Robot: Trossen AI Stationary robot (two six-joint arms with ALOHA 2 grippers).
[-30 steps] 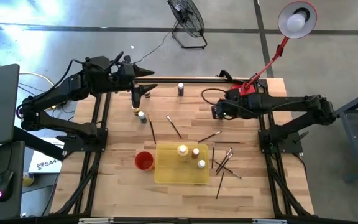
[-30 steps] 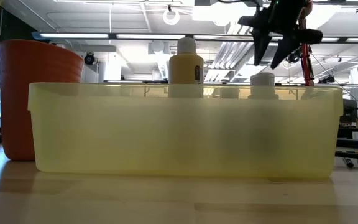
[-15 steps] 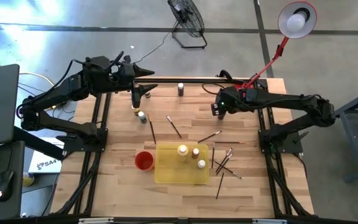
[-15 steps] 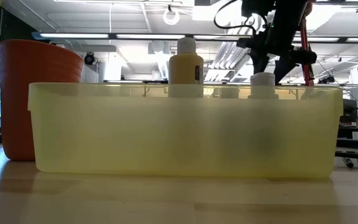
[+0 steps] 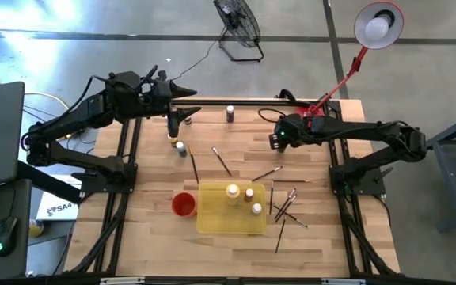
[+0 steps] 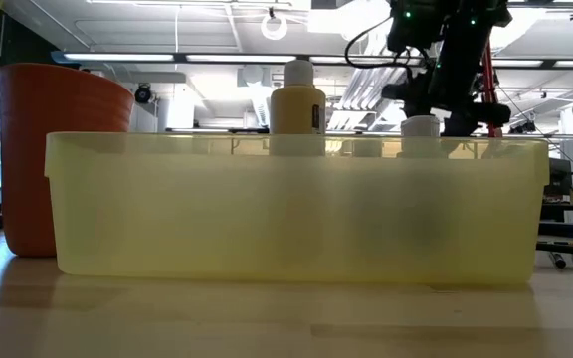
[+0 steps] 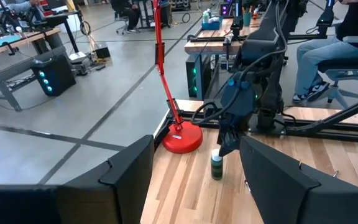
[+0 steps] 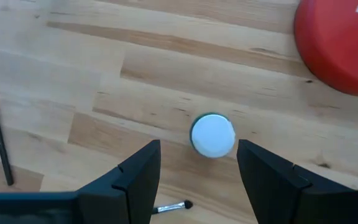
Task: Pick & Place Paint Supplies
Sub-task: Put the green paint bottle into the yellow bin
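Left gripper: fingers spread apart, nothing between them; hangs over the far-left part of the table, just beyond two small bottles standing near its tip. This arm appears to be waiting.

Far bottle: dark body, pale cap, upright by the far edge between the two arms, well apart from both grippers.

Loose brushes, centre: thin dark paintbrushes lying flat, long axes running diagonally, between the left gripper and the tray.

Yellow tray: near-centre of the table, with three pale-capped bottles already standing inside it; red cup sits just beside its left wall.

Right gripper: fingers spread apart, empty, pointing straight down over the far-right part of the table.

Target bottle: white-capped, upright, long axis vertical. In the right wrist view the cap sits between the two dark fingers but slightly ahead of them, not yet enclosed. The left wrist view shows the same bottle directly under the right gripper's tip.

Governing relation: bottle lies straight below the right gripper; the right arm is clearly the nearer one. A vertical descent should bracket the cap.

Lamp base: red, just beside the bottle on the far right; a likely obstruction risk.

Brush cluster, right: several more brushes crossed over one another, right of the tray.
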